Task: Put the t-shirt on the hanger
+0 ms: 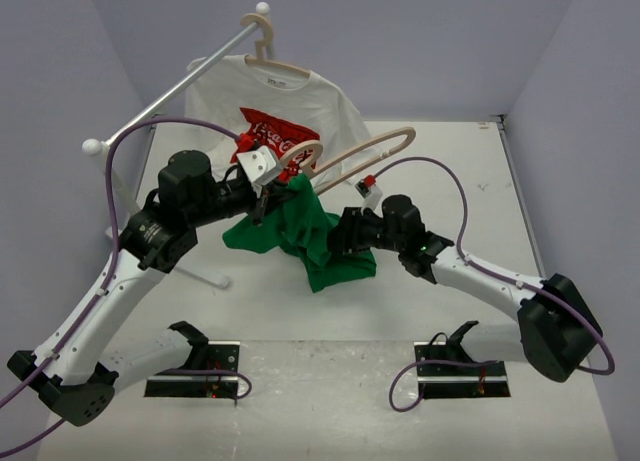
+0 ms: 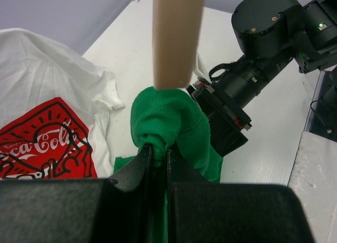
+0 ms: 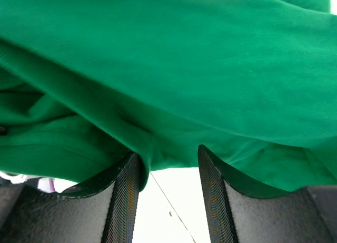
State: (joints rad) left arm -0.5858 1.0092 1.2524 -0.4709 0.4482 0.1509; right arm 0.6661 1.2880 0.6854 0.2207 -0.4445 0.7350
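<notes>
The green t-shirt (image 1: 312,239) hangs bunched from my left gripper (image 1: 268,193), its lower part resting on the table. In the left wrist view my left gripper (image 2: 158,151) is shut on a fold of the green cloth (image 2: 174,122). The beige hanger (image 1: 375,146) rises out of the same bunch, pointing up and to the right; one end of it fills the top of the left wrist view (image 2: 176,37). My right gripper (image 1: 336,238) is open at the shirt's right side. In the right wrist view green cloth (image 3: 168,58) drapes over only the left tip of my right gripper (image 3: 168,158).
A white t-shirt with a red graphic (image 1: 300,101) hangs on a twin beige hanger (image 1: 275,66) from a white rail (image 1: 170,96) at the back left. The rail's foot (image 1: 205,276) lies on the table at the left. Two black stands (image 1: 195,366) (image 1: 460,366) sit at the near edge.
</notes>
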